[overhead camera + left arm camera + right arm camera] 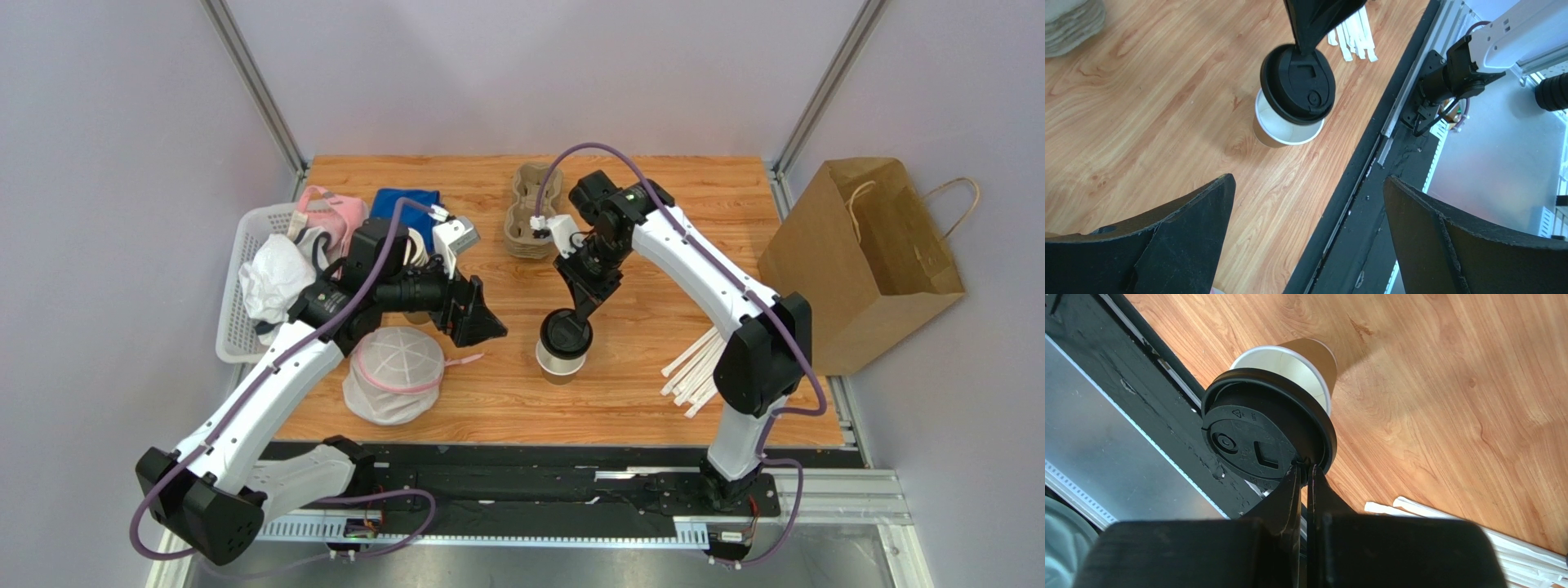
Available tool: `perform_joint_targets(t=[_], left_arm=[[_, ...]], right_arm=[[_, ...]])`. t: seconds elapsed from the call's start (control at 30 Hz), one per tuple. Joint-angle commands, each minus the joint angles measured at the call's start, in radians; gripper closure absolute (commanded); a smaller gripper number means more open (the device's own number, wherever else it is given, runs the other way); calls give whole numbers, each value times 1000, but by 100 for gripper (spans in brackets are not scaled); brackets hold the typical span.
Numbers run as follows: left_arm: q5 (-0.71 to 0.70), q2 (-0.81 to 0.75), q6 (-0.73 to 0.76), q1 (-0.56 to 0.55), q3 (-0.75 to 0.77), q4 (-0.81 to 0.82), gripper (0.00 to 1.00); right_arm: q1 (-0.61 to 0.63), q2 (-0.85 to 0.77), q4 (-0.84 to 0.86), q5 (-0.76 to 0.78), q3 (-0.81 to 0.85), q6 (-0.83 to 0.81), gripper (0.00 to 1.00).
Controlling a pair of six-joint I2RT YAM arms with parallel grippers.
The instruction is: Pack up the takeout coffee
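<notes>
My right gripper (1304, 468) pinches the lid (1257, 435) by its rim, off-center over the upright cup (1315, 355) mid-frame; left gripper (1308, 180) gapes wide.

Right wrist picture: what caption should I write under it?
Right tool pinches the black lid by its rim, partly over the open tan cup on the wooden table.

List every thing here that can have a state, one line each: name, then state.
cup, upright, mouth partly uncovered
lid, not seated; held off-centre over the cup
right gripper, shut on the lid's rim
left gripper, open, holding nothing
cup carrier, wells empty
paper bag, apart on the right, cup not in it
</notes>
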Motion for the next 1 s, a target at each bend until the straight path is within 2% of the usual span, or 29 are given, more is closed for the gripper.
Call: perform_joint_targets(t=[0.0, 0.97], left_arm=[[14, -36, -24, 3, -22, 88, 1], [13, -53, -62, 3, -57, 131, 1]], right_arm=[[56, 10, -162, 32, 41, -20, 100], [76, 107, -179, 81, 59, -35, 100]])
